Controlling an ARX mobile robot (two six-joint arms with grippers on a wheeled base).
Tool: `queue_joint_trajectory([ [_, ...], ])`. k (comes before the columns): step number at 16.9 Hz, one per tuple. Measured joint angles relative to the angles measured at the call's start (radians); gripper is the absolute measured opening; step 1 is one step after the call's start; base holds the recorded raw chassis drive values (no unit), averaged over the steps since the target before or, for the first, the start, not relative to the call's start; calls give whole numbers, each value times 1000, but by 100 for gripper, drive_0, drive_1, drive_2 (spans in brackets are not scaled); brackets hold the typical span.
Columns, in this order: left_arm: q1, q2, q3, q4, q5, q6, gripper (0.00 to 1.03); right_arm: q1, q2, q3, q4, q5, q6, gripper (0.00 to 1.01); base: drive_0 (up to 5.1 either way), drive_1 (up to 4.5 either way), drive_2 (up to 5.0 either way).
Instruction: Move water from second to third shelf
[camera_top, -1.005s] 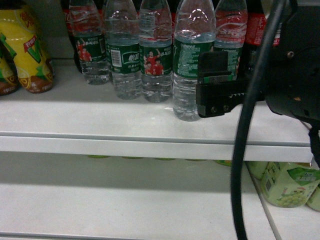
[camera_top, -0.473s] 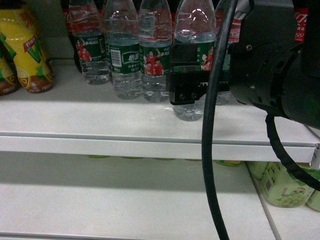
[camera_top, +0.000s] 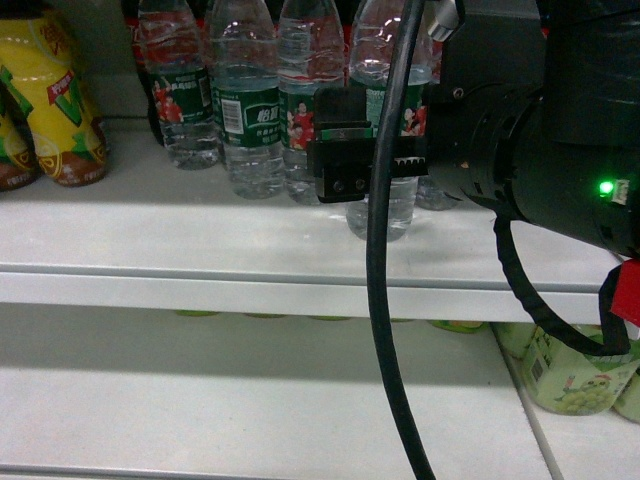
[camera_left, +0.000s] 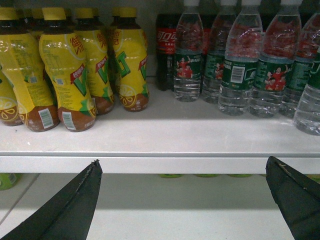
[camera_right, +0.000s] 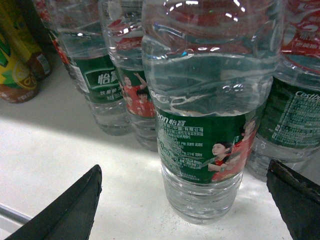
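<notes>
Head cam: right gripper sits at approx 12 o'clock of centre, level w/ the label band of the front water bottle. That bottle stands upright on the upper white shelf, at the front of the water row, nearer the shelf lip than its neighbours. One black finger overlaps the bottle's left side; the other is hidden behind the black cable and arm body. Green LED lit on the arm at 3 o'clock.

Right wrist cam: water bottle fills centre frame, green label w/ red-shirted figures facing the lens. Finger tips at 7 and 5 o'clock, spread wide, bottle between them, clear gap either side, so jaws are open and holding nothing. Contact in the head cam prob. just overlap, hard to tell from that angle.

Left wrist cam: left gripper also wide open, nothing held, tips at 7 and 4 o'clock, below the shelf edge. Above: yellow tea bottles at 10 o'clock, a cola bottle at 12, more water bottles to 2 o'clock.

Lower shelf in head cam: pale green bottles at 4 o'clock.
</notes>
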Motion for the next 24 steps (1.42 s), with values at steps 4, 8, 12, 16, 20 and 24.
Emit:
queue_joint_trajectory([
  [4,0,0,0,0,0,0,98,-7,106,137,-25,58,-40,98,0,0,0],
  [8,0,0,0,0,0,0,98,-20,142,194,-56,74,-42,98,0,0,0],
  [12,0,0,0,0,0,0,98,-26,183,248,-70,101,-29,98,0,0,0],
  [16,0,0,0,0,0,0,98,-25,201,288,-97,110,-23,98,0,0,0],
  [20,0,0,0,0,0,0,98,-18,200,287,-92,113,2,49,0,0,0],
  [24,0,0,0,0,0,0,98,-19,151,212,-51,101,24,44,0,0,0],
])
